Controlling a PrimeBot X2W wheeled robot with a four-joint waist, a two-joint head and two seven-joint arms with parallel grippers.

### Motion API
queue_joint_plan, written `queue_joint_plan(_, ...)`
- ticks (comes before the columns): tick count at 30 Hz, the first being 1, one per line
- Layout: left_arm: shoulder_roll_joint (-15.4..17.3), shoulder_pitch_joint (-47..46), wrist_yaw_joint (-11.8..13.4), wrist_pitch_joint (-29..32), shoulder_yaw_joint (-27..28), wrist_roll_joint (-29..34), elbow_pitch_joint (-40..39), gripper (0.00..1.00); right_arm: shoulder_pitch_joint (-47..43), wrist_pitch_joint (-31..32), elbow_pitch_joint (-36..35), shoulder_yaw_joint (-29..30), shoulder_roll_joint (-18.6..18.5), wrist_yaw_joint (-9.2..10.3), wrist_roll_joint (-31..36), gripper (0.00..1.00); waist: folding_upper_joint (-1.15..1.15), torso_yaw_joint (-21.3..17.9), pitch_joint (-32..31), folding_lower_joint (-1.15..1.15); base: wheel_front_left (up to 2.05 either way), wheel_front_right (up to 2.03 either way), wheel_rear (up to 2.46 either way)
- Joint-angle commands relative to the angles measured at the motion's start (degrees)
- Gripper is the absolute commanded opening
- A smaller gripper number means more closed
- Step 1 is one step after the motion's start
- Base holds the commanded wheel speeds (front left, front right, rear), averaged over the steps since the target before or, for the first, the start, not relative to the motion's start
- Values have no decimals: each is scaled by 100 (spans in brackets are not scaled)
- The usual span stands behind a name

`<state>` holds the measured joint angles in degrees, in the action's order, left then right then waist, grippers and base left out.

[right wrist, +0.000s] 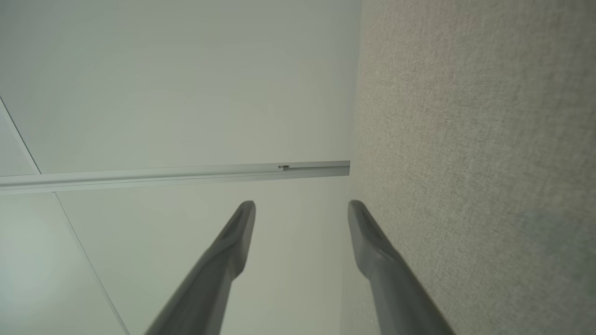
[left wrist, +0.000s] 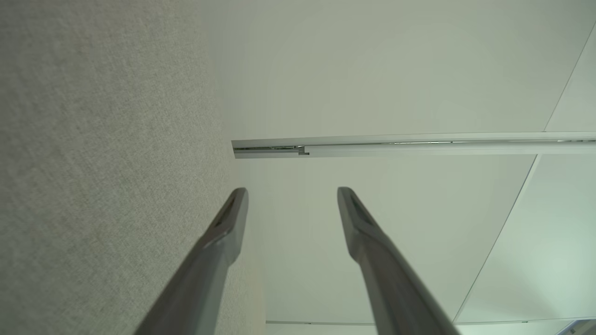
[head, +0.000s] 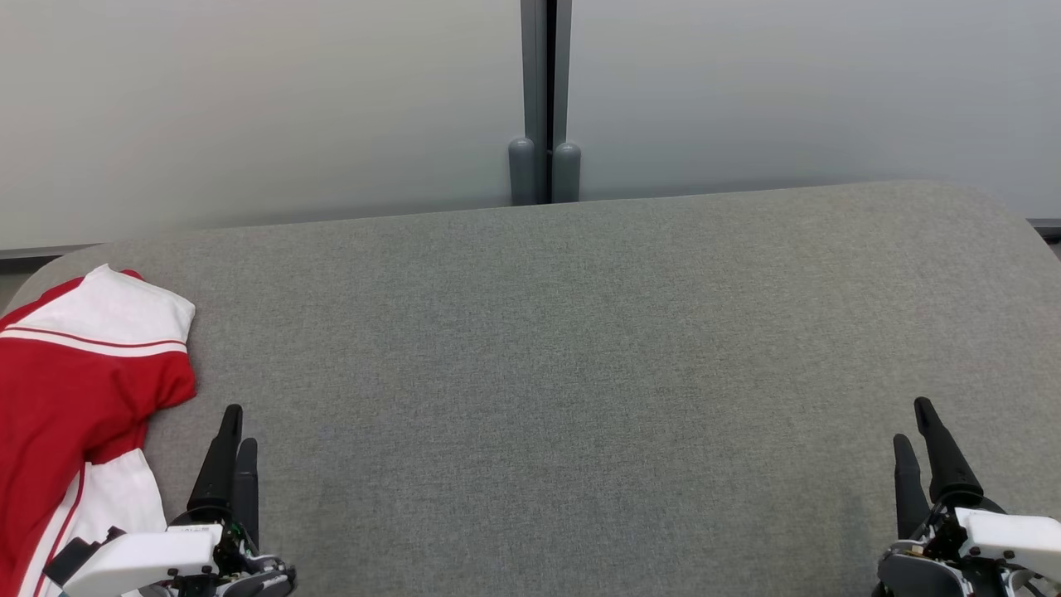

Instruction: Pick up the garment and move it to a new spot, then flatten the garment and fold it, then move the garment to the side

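A red and white garment [head: 75, 390] lies crumpled at the far left edge of the grey fabric-covered table [head: 580, 348], and the picture's left border cuts part of it off. Its body is red. A white panel at the top carries a thin red stripe, and another white panel with red piping runs down toward the bottom corner. A short red sleeve bulges out to the right.

The left hand [head: 240, 424] sits at the lower left, just to the right of the garment, with its dark fingers pointing up the table and clear of the cloth. Its pale wrist housing overlaps the garment's lower white part in the head view, and I cannot tell whether they touch. In the left wrist view the left hand [left wrist: 293, 190] has its fingers spread wide with nothing between them, alongside the table [left wrist: 93, 139].

The right hand [head: 912, 420] is at the lower right, well apart from the garment. In the right wrist view the right hand [right wrist: 301, 204] is likewise released and holds nothing, close to the table [right wrist: 465, 139].

Behind the table stands a pale wall [head: 249, 108], split by a dark grey post [head: 545, 99].
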<state>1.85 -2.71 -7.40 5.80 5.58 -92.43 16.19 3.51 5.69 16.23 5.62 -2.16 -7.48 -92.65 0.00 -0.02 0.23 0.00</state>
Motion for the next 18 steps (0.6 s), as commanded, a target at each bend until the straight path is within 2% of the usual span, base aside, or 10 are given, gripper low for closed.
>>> queue_joint_plan(1, 55, -122, -2, -85, -61, 62, -155, 100, 133, -97, -88, -70, -35, -1, 55, 100, 0, 0, 2, 0, 0, 0, 0)
queue_joint_plan(7, 106, -110, -2, -251, -181, 384, -199, 100, 157, -240, -107, -98, -39, -1, 609, 100, 0, 3, 3, 0, 0, 0, 0)
queue_joint_plan(18, 66, -11, -4, -534, -168, 2303, -412, 100, 102, -522, -308, -419, -47, -1, 2469, 100, 0, 27, -3, 0, 0, 0, 0)
